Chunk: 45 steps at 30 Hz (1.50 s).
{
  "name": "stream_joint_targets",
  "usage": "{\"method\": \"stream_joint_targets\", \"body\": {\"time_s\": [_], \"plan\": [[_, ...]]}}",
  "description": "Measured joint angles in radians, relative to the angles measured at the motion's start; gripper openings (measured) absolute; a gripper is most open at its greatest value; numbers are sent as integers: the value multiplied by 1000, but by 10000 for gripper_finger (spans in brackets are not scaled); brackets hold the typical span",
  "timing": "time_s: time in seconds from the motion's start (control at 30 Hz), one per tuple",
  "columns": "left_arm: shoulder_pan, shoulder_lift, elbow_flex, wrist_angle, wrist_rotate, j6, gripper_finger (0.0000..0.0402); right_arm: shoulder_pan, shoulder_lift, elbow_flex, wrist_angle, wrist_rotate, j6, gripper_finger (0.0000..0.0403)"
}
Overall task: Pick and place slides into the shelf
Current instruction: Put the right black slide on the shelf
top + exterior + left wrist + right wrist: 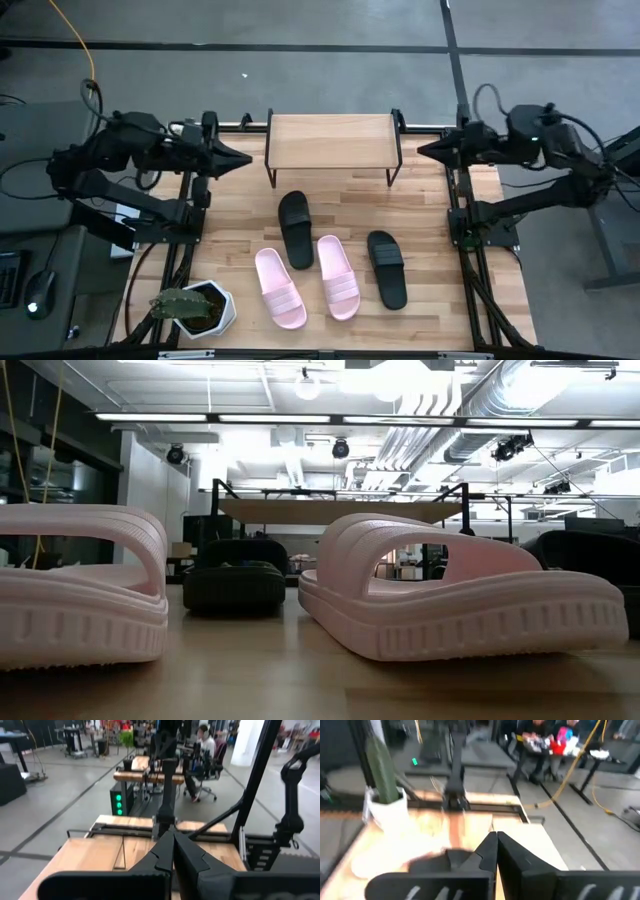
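Two pale pink slides (279, 288) (337, 276) lie side by side, soles down, near the table's front edge. One black slide (296, 228) lies just beyond them and another (386, 267) to their right. The shelf (330, 140) stands on its thin black legs at the table's far middle, its top board bare. My left gripper (243, 157) is shut and raised beside the shelf's left end, pointing level toward it. My right gripper (425, 150) is shut and raised off the shelf's right end. In the low view the pink slides (460, 600) fill the foreground, with the shelf (340, 510) behind.
A potted cactus (190, 308) in a white pot stands at the table's near left corner. Black frame rails (460, 230) run along both side edges. Bare tabletop lies between the shelf and the slides. People sit at desks in the room beyond.
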Motion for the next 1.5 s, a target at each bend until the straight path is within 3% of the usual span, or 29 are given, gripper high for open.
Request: {"method": "stream_joint_targets", "body": {"time_s": [0.57, 0.73, 1.0, 1.5], "plan": [[0, -74, 0, -42, -79, -3, 1, 191, 112, 36, -240, 357, 9, 0], [0, -87, 0, -42, -132, -2, 1, 307, 181, 36, -310, 446, 90, 0], [0, -86, 0, -53, -134, -1, 1, 529, 318, 36, -437, 657, 253, 0], [0, -87, 0, -72, -134, 7, 1, 750, 536, 36, -560, 734, 588, 0]]}}
